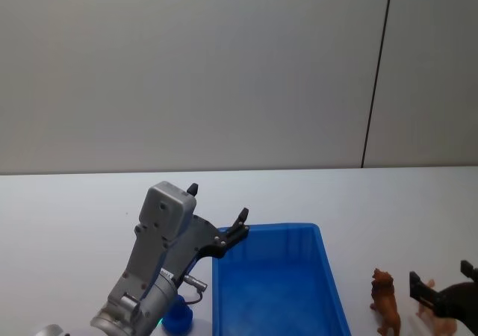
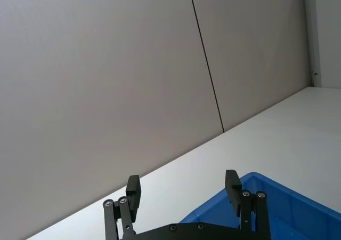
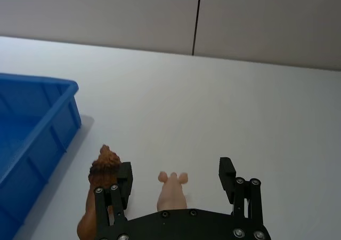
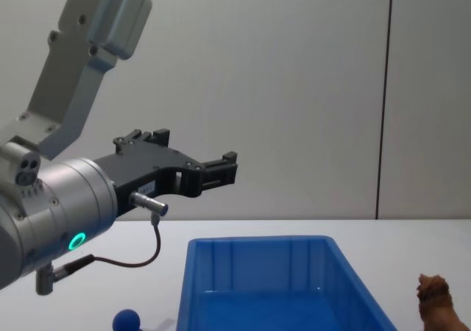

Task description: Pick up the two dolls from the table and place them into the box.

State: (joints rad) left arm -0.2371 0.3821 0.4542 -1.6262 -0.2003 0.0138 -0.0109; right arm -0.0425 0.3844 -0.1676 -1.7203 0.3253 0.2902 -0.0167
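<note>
1. Right gripper (image 3: 176, 168) hangs low over the table (image 3: 240, 106), its jaws spread around the pale pink doll (image 3: 171, 194). The reddish-brown doll (image 3: 104, 162) stands just beside one finger.
2. Both dolls stand outside the blue box (image 1: 280, 227), which looks empty, so neither is placed yet.
3. Left gripper (image 1: 218, 203) is raised above the box's left rim, open and holding nothing.

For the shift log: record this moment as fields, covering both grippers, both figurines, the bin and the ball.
left gripper: open, empty, raised near the bright blue plastic bin
right gripper: open, low, straddling the pale pink animal figurine
reddish-brown shaggy figurine: standing on the white table, just outside one right finger
bin contents: no figurine seen
small blue ball: left of the bin
</note>
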